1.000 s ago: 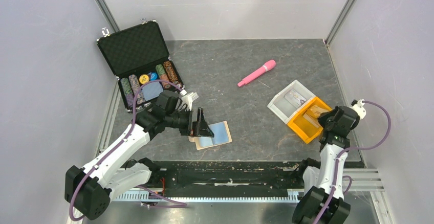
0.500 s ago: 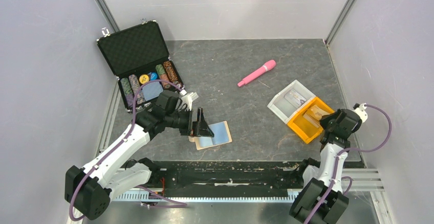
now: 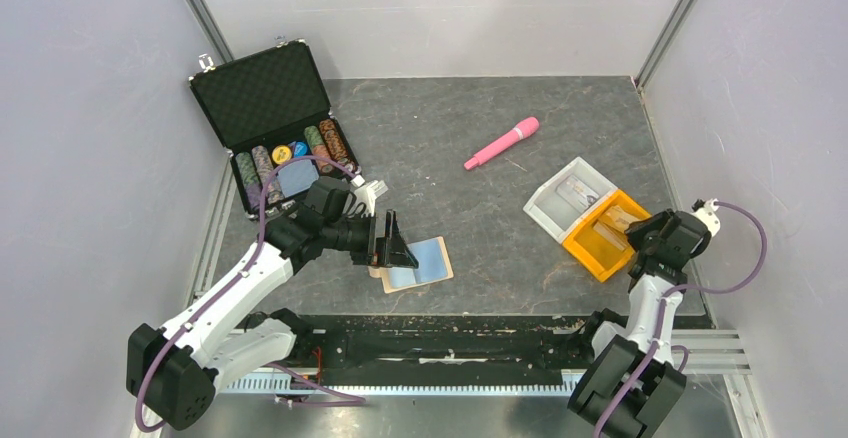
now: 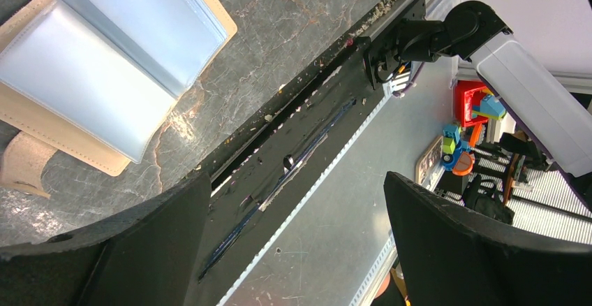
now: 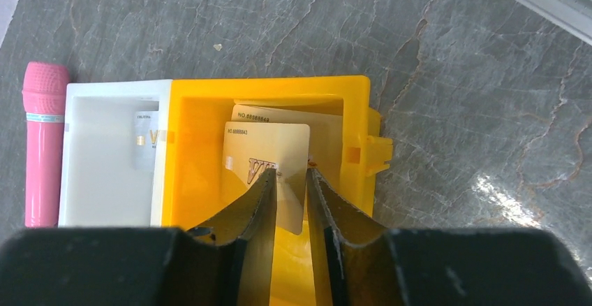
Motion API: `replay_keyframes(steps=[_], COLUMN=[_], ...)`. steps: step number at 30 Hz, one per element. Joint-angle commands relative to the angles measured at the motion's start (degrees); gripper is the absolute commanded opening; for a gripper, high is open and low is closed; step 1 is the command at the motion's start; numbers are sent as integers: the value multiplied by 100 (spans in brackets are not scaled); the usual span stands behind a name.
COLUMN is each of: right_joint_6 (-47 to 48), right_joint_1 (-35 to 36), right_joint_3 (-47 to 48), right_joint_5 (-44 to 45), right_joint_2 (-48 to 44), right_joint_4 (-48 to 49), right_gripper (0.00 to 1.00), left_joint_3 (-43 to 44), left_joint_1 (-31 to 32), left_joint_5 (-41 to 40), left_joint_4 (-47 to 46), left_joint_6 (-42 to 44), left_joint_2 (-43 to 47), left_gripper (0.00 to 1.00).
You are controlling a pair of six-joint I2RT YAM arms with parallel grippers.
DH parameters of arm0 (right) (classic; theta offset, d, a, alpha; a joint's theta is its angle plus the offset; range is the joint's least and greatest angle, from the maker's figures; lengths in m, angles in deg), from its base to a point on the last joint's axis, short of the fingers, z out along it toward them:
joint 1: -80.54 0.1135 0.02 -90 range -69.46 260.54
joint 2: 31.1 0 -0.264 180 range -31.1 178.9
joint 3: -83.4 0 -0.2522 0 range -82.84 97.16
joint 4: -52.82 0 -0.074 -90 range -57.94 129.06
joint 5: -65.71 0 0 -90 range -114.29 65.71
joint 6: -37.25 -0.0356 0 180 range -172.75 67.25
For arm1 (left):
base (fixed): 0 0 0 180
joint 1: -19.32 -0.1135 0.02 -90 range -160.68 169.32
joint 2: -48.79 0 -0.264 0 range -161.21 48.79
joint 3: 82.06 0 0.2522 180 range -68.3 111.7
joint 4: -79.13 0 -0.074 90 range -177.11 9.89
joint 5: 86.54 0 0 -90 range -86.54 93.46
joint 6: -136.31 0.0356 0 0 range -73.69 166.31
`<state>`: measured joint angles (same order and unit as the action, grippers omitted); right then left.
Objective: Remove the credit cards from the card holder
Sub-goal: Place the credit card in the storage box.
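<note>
Credit cards lie overlapped in the orange tray near the table's right edge — the right gripper hangs over them, jaws parted a crack, pinching nothing. By the near edge, left of centre, the card holder lies open; the left gripper hovers at its left side, spread wide.

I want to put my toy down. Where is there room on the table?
Bare middle, between case, pink mic and wallet. Also the near strip between wallet and trays. Crowded by the case and around the trays.
</note>
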<state>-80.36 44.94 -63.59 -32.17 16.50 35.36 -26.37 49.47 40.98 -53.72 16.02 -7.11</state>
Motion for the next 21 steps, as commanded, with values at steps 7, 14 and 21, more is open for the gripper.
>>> replay_keyframes(steps=[7, 14, 21], right_joint_6=[270, 321, 576], right_joint_1=[-106, -109, 141], right_joint_3=[597, 963, 1053], right_joint_5=[454, 336, -196], right_joint_2=[141, 203, 287], right_joint_4=[-630, -858, -1109], right_gripper=[28, 30, 31], left_joint_3=[195, 201, 204], left_joint_1=[30, 26, 18], left_joint_5=[1, -24, -91], left_joint_4=[-8, -8, -80], left_joint_6=[363, 368, 346], left_joint_2=[-29, 29, 190], left_gripper=[100, 100, 100])
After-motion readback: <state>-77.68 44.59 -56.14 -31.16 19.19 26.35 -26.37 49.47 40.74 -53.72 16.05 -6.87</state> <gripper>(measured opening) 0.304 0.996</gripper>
